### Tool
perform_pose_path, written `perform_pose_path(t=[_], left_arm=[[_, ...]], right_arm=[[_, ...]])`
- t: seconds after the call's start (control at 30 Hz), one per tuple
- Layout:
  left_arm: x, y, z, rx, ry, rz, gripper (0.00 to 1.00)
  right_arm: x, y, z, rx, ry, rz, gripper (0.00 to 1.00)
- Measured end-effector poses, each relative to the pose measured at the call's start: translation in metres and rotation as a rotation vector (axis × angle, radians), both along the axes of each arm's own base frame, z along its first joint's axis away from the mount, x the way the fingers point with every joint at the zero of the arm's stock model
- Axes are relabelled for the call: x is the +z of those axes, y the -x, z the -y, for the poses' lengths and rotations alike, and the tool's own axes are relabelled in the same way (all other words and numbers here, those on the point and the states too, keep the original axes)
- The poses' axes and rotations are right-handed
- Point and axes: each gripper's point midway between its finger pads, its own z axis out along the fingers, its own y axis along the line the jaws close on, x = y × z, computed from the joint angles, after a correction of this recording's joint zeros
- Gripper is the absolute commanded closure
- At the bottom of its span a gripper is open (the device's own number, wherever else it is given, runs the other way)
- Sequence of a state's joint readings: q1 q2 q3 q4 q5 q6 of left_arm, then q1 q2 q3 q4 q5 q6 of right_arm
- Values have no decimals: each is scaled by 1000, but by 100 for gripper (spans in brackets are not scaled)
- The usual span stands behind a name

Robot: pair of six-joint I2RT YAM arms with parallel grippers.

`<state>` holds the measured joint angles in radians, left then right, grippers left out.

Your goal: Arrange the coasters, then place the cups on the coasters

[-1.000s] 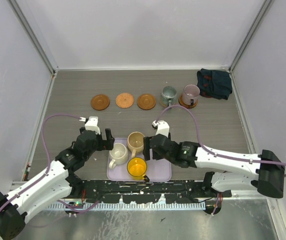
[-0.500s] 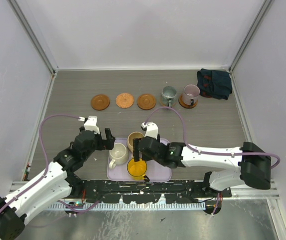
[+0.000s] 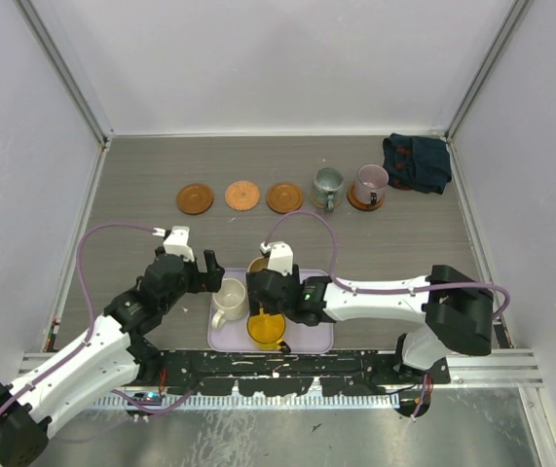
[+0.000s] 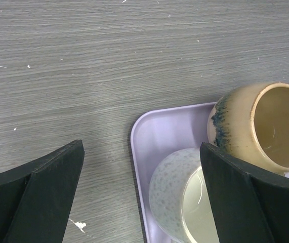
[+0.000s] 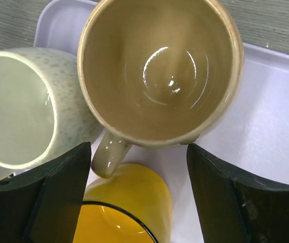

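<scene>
Moved: the right gripper (image 3: pixel 270 292) has swung left from the right side of the lavender tray (image 3: pixel 318 337) and now hangs over the tan cup (image 5: pixel 159 71); the left gripper (image 3: pixel 203 277) has not shifted
Right gripper: fingers apart, empty, one on each side of the tan cup's handle
Left gripper: fingers wide apart, empty, at the tray's left edge
Cups: tan, cream cup (image 3: pixel 229 297) and yellow cup (image 3: pixel 266 329) crowd together on the tray, lower centre; grey-green cup (image 3: pixel 328 183) and mauve cup (image 3: pixel 370 181) sit on coasters, upper right
Bare coasters (image 3: pixel 242 196): three in a row, upper centre-left
Handling: probably glazed ceramic, so stiff, slick and chippable
Hold: pinch the tan cup by its handle
</scene>
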<state>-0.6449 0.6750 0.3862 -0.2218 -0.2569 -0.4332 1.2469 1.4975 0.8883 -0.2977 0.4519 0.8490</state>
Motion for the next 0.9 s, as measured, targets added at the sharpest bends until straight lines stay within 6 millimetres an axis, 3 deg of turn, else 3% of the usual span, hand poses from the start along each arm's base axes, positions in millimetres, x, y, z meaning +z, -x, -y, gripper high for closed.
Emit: perform_pose_path(t=[0.3, 0.63, 0.9], left_arm=[[-2, 3, 0, -8, 10, 6, 2], [-4, 4, 1, -15, 11, -1, 2], [-6, 4, 1, -14, 6, -8, 2]], right_arm=[[-6, -1, 16, -146, 22, 5, 25], [-4, 0, 73, -245, 155, 41, 32], [1, -2, 70, -157, 230, 66, 31]])
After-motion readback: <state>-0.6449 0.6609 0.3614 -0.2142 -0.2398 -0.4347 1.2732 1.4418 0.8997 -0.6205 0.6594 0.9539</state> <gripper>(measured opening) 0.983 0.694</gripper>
